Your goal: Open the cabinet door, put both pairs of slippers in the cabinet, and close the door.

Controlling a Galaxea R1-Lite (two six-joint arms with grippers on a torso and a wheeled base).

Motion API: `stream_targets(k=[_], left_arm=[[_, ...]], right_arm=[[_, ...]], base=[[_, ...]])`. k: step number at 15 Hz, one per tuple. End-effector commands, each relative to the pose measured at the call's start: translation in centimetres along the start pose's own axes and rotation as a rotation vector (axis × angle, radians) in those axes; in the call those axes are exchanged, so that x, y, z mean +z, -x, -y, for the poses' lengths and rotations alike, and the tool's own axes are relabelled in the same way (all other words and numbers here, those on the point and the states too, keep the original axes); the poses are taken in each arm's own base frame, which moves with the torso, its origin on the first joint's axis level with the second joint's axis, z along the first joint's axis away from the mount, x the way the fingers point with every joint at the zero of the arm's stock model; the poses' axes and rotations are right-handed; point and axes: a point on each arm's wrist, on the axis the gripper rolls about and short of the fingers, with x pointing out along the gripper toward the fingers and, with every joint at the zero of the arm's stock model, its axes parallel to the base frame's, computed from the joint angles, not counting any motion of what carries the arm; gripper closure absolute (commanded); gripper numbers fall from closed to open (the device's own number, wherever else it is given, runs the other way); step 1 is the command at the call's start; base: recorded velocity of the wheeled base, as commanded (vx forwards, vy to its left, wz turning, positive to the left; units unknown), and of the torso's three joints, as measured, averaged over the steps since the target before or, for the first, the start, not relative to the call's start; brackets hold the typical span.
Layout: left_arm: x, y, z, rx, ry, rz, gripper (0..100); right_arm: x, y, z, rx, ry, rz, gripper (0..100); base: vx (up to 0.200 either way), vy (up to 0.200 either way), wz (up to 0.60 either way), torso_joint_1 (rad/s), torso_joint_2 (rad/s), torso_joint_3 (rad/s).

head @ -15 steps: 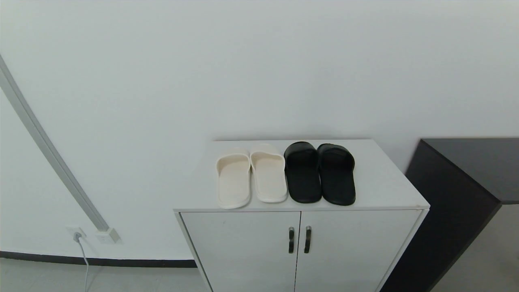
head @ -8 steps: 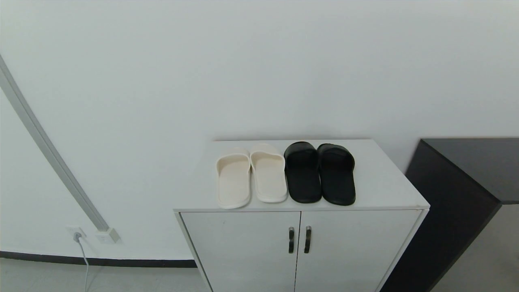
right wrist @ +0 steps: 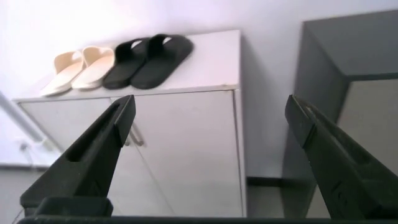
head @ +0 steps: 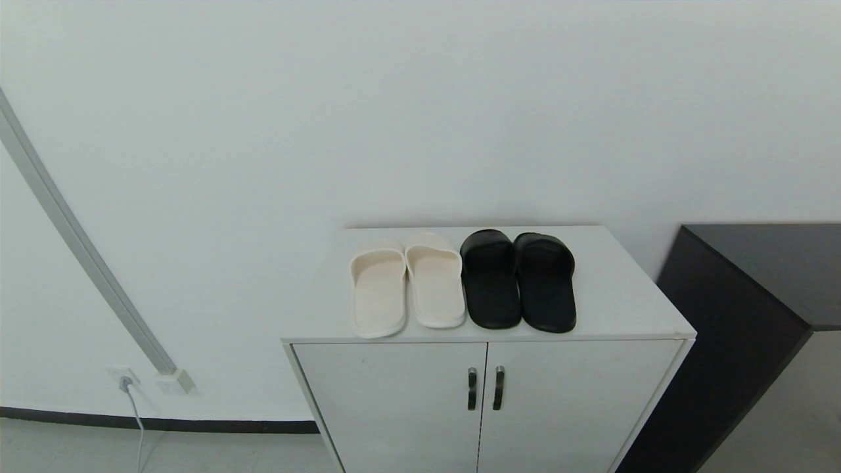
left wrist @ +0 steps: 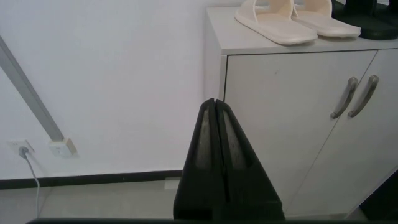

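A white two-door cabinet (head: 394, 407) stands against the wall, both doors closed, with two dark handles (head: 484, 388) at the middle seam. On its top lie a cream pair of slippers (head: 407, 288) and, to their right, a black pair of slippers (head: 519, 281). My left gripper (left wrist: 215, 109) is shut, fingers pressed together, low and in front of the left door (left wrist: 280, 124). My right gripper (right wrist: 208, 109) is open, fingers wide apart, some way in front of the cabinet (right wrist: 186, 143), with the slippers (right wrist: 118, 62) beyond it.
A dark cabinet (head: 742, 315) stands close to the white cabinet's right side. On the wall at the left run a slanted grey conduit (head: 79, 243) and a socket with a cable (head: 125, 384) near the floor. Open floor lies to the cabinet's left.
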Motion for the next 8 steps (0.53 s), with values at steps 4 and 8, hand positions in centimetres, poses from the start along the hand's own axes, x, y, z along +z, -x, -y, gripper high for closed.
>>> stream_targets(k=[4, 8], left_arm=[[0.0, 0.0, 0.0, 0.002, 0.0, -0.001, 100], [0.0, 0.0, 0.0, 0.0, 0.001, -0.001, 100]], right_arm=[[3.4, -11.3, -2.1, 0.187, 0.039, -0.221, 0], [4.5, -16.9, -8.3, 0.24, 0.033, -0.299, 0]], base=[[0.0, 0.0, 0.0, 0.0, 0.0, 0.0], [0.0, 0.0, 0.0, 0.0, 0.0, 0.0]])
